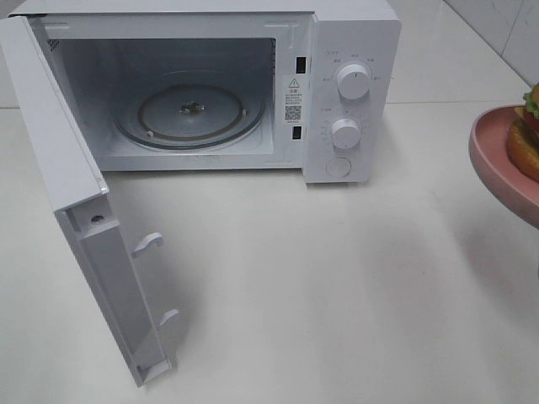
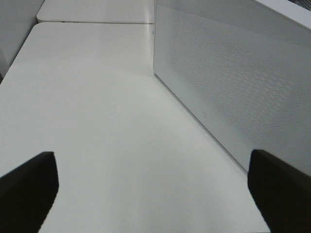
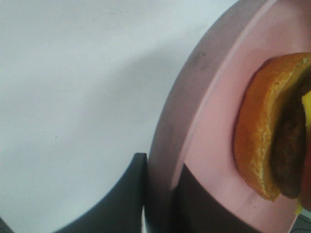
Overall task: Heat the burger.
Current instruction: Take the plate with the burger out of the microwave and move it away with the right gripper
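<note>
Right end effector (image 3: 158, 194): dark fingers pinch the rim of the pink plate (image 3: 214, 121), one finger on each face of the edge.
Burger (image 3: 272, 131): rests on that plate, orange bun edge and dark patty showing; in the high view the plate (image 1: 497, 160) hangs above the table (image 1: 337, 286) at the far right, burger (image 1: 526, 135) aboard.
Left end effector (image 2: 155, 194): fingers spread wide, nothing between them, above bare table beside the microwave's perforated side wall (image 2: 233, 82).
Microwave (image 1: 349, 93): door (image 1: 76, 202) swung fully open, glass turntable (image 1: 189, 114) visible inside.
</note>
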`<state>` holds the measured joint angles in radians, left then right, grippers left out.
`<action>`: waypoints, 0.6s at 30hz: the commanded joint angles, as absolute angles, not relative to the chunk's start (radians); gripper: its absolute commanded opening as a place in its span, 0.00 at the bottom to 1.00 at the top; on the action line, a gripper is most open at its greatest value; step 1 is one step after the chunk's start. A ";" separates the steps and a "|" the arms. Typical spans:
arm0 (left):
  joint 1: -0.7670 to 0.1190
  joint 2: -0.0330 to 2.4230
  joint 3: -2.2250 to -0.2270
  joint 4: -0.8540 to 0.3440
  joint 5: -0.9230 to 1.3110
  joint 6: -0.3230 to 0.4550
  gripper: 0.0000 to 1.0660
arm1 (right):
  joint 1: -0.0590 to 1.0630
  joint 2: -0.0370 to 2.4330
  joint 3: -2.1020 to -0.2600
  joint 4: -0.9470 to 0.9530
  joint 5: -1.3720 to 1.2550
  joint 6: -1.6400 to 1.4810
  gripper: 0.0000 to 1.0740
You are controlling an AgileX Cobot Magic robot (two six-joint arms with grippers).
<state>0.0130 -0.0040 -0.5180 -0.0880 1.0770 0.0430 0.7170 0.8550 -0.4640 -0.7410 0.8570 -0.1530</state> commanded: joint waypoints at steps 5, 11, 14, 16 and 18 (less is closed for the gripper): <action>0.017 -0.012 -0.515 -0.089 1.068 0.044 0.92 | 0.715 0.906 -0.472 -0.822 0.870 -0.042 0.00; 0.017 -0.012 -0.515 -0.089 1.068 0.044 0.92 | 0.715 0.977 -0.473 -0.830 0.886 0.068 0.00; 0.017 -0.012 -0.515 -0.089 1.068 0.044 0.92 | 0.715 1.030 -0.473 -0.832 0.889 0.143 0.00; 0.017 -0.012 -0.515 -0.089 1.068 0.044 0.92 | 0.715 1.044 -0.473 -0.833 0.890 0.164 0.00; 0.017 -0.012 -0.515 -0.089 1.068 0.044 0.92 | 0.715 1.086 -0.474 -0.853 0.890 0.225 0.00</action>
